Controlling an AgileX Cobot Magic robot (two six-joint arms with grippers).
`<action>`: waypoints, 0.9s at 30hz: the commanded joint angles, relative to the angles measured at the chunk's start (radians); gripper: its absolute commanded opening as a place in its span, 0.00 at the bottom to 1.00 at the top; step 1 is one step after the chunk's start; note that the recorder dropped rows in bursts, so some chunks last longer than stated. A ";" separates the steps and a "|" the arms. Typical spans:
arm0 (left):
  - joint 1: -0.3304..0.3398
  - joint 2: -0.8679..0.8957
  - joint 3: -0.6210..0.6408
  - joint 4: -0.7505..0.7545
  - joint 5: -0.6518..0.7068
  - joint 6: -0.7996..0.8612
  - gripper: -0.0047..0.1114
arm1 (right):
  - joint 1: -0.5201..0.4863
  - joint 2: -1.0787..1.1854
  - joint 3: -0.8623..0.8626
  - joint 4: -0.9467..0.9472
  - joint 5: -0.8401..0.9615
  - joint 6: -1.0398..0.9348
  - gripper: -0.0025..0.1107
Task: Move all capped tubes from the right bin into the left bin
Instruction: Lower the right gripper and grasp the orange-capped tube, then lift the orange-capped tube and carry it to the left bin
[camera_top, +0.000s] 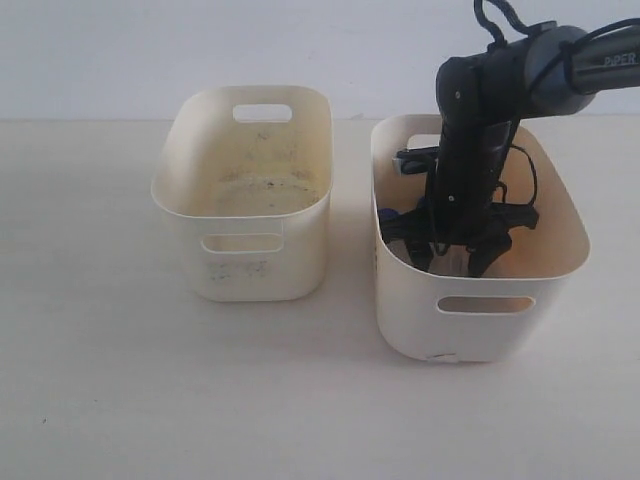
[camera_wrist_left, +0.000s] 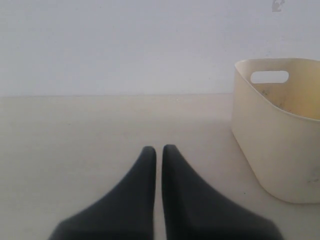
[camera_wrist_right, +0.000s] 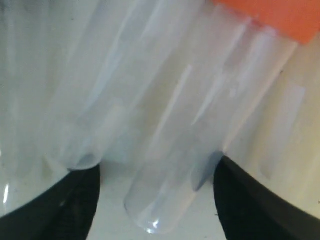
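The tabletop (camera_top: 120, 400) takes up most of the exterior view. Two cream bins sit side by side on it, close but not touching.

The left bin (camera_top: 250, 260) has a dirt-speckled floor and faint bluish smudges under its front slot. The left wrist view catches just one end of it (camera_wrist_left: 270, 150), cut off at the frame edge.

The right bin (camera_top: 480, 330) is where stuff is going on. The right arm (camera_top: 470, 150) drops straight down into it and blocks most of the inside. Its right tool (camera_top: 455, 258) is low in the bin, and from out here you can't really see what's under it.

The left tool (camera_wrist_left: 158, 149) only shows in its own camera. It sits high over bare tabletop beside the left bin, fingers together with just a thin slit between them and nothing in them.

The right wrist view is super close and blurry. The right tool (camera_wrist_right: 157, 162) has its fingers (camera_wrist_right: 75, 200) spread apart. The tubes (camera_wrist_right: 165, 190) lie in a clear overlapping jumble, so I can't count them. One rounded end sits between the fingers, with a visible gap on one side, so it's not pinched. An orange cap (camera_wrist_right: 270, 17) is clipped by the frame corner.

The exterior view also shows a tiny blue bit (camera_top: 385, 213) against the right bin's wall, probably a cap, though it's too small to be sure.
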 joint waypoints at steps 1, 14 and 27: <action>-0.007 0.004 -0.002 -0.003 -0.012 -0.004 0.08 | -0.015 0.023 0.005 -0.031 0.013 -0.001 0.49; -0.007 0.004 -0.002 -0.003 -0.012 -0.004 0.08 | -0.015 -0.071 -0.036 -0.034 0.099 -0.001 0.02; -0.007 0.004 -0.002 -0.003 -0.012 -0.004 0.08 | -0.015 -0.303 -0.034 -0.102 0.100 -0.001 0.02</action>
